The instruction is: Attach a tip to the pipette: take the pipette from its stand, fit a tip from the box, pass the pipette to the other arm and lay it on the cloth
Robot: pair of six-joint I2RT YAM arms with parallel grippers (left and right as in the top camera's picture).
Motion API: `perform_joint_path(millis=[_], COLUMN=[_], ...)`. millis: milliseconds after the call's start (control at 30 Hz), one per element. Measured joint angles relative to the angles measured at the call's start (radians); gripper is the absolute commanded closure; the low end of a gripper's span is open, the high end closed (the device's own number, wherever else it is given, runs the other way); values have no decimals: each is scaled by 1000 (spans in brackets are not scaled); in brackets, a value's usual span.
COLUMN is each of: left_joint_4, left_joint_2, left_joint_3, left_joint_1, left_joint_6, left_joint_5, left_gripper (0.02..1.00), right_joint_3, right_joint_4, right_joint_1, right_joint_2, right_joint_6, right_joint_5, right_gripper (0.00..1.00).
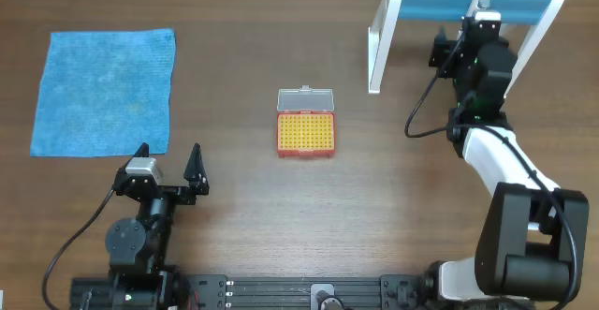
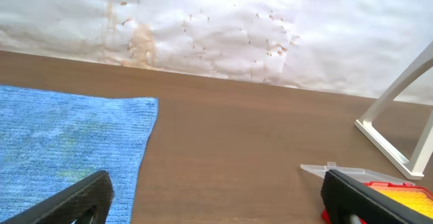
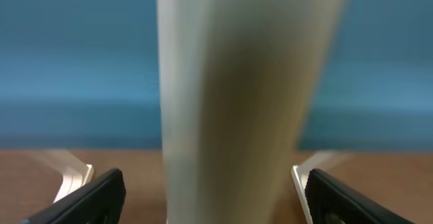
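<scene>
Nearest the front edge of the table [image 1: 374, 216], toward its left corner, the left hand [image 1: 169, 157] is hovering high with its fingers spread and nothing between them, probably because its part comes only when the pipette is passed over. Farther in, at the middle of the table, the tip box [image 1: 305, 123] is sitting with its clear lid folded back toward the far edge, so the yellow rack of tips is lying open to a straight push from above. Toward the far left corner the blue cloth [image 1: 103, 93] is lying flat and bare, well apart from the box, offering a soft landing spot on the left arm's side. At the far right corner the stand [image 1: 430, 1] is carrying a blue crossbar on white legs, and the pipette [image 3: 237, 82] is hanging upright from that bar, presenting its body to a sideways grasp. The right hand [image 1: 483, 24] is sitting at the bar with its fingers [image 3: 88, 200] spread either side of the pipette's body, not yet pressing on it; I am judging the task to be at its first step, closing and lifting the pipette off
</scene>
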Motion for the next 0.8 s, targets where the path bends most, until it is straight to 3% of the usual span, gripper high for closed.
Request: perform_joint_path(millis=[67,133,233,433,800], left_joint_4=[0,0,0,0,0], left_joint_2=[0,0,0,0,0], left_joint_3=[0,0,0,0,0], left_joint_1=[0,0,0,0,0], left_joint_6=[0,0,0,0,0], left_joint_5=[0,0,0,0,0], left_gripper=[23,23,23,25,27], right_joint_3=[8,9,9,13,18], right_joint_4=[0,0,0,-23,-30], right_joint_1=[0,0,0,0,0], right_joint_2=[5,5,5,5,4], right_joint_6=[-10,-14,-23,-29,-29], right_joint_5=[-8,-13,-13,-19,-22], right_gripper=[145,211,612,923,930])
